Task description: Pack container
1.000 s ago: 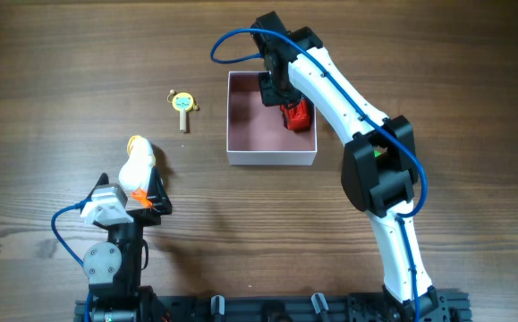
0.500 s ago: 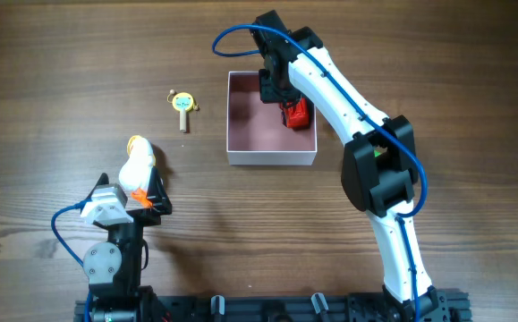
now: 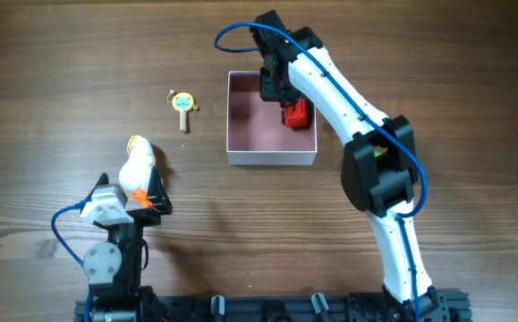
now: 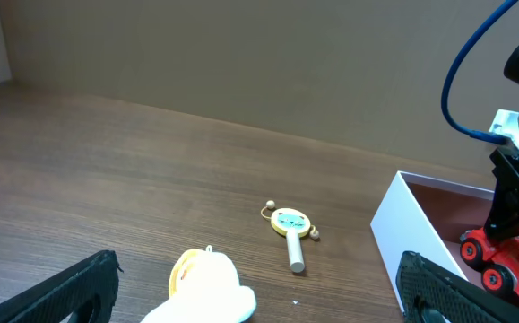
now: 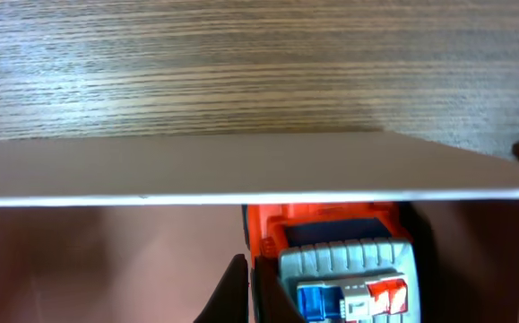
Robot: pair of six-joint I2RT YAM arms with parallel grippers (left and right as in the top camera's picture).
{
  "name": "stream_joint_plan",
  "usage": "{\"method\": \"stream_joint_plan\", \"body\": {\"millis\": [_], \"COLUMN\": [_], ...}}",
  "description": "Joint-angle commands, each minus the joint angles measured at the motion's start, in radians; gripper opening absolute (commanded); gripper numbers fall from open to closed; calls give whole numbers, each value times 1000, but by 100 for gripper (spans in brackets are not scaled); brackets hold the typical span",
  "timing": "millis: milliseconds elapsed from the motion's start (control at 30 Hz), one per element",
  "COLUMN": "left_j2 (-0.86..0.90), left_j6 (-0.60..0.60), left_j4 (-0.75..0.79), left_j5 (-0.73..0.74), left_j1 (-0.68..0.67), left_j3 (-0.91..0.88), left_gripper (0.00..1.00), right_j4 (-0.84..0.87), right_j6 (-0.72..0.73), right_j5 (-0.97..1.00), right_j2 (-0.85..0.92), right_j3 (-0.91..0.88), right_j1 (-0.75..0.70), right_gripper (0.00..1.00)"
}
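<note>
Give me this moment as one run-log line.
left pincer: open at duck toy | right pincer: shut on red truck inside container | rattle: loose on table

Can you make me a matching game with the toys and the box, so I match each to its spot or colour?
1 red truck
2 white duck
3 yellow rattle
4 container

A alone, left of the container
B inside the container
C right by the left arm
D white walls, pink inside

Pairs: 1-B, 2-C, 3-A, 4-D
</note>
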Motion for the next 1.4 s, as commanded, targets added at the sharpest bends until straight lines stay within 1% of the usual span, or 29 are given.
{"method": "stream_joint_plan", "body": {"millis": [0,333,1367], "left_j2": [-6,-6,-6], "left_j6": [20,20,20], "left_j4": [3,3,3], "left_j5": [-13,-13,-13], "left_j1": [-8,-8,-8], "left_j3": [-6,-6,-6], "left_gripper": [100,100,100], "right_j4": [-18,-72,-82], "right_j6": [75,70,67], "right_j5": [26,103,100], "right_j2": [23,23,19], "right_j3": [-2,-2,-2], "right_j1": [0,-14,-19], "right_gripper": [4,4,4]}}
